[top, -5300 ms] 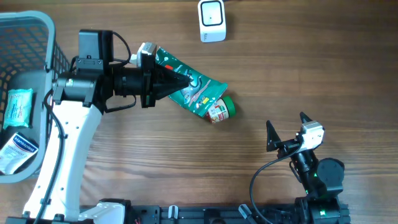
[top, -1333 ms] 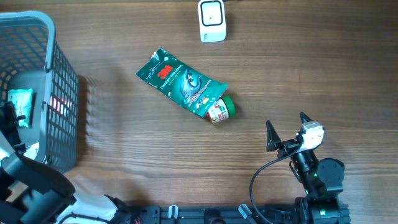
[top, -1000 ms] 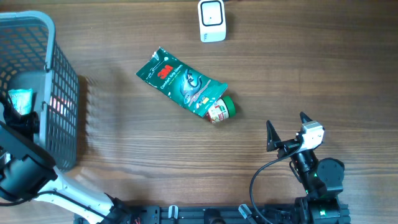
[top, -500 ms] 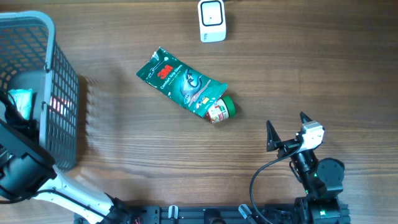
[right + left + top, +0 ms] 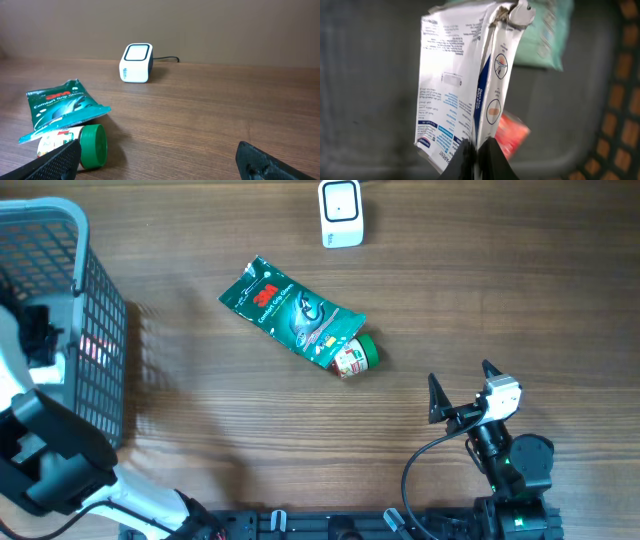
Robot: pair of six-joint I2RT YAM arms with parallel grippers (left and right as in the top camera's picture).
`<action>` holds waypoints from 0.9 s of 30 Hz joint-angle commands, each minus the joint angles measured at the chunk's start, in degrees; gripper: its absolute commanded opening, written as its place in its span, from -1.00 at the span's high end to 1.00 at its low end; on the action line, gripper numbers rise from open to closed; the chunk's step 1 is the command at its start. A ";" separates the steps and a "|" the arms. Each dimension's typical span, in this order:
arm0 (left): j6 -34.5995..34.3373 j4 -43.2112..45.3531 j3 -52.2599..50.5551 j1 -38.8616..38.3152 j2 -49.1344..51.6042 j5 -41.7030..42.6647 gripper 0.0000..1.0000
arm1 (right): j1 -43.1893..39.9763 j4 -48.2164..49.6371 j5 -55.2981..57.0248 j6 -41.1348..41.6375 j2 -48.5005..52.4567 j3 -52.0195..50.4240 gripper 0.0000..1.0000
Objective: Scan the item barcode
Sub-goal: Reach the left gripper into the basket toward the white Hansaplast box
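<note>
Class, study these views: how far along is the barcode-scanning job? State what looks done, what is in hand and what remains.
Apparently done: a green foil packet and a green-capped bottle lie outside the grey mesh basket, though no scan shows. In hand: the left jaws are shut on a white-and-blue paper packet above the basket floor. Left: presenting its barcode to the white box scanner; the right jaws stand open, idle.

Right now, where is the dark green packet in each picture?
Overhead: dark green packet lies mid-table, left of centre.
Left wrist: not there; the left pincer grips a white pack.
Right wrist: dark green packet at lower left.
Shared landmark: white scanner, beyond the packet in overhead and right wrist.
</note>
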 commanded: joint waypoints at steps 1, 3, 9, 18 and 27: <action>1.36 0.52 0.63 -4.33 -1.31 0.48 0.92 | -0.20 0.33 0.24 -0.39 -0.04 -0.07 -1.00; 1.38 -0.35 1.60 -5.14 -3.54 0.52 0.92 | -0.17 0.33 0.22 -0.37 -0.04 -0.07 -0.99; 2.84 -1.86 3.06 -5.22 -15.26 0.68 0.92 | -0.20 0.33 0.24 -0.37 -0.04 -0.07 -1.00; 3.10 -3.15 -4.63 -4.83 -4.24 -1.90 -1.00 | -0.20 0.33 0.22 -0.37 -0.04 -0.07 -0.99; 20.52 15.30 -17.46 1.05 -1.95 0.66 -1.00 | -0.20 0.33 0.22 -0.37 -0.04 -0.07 -1.00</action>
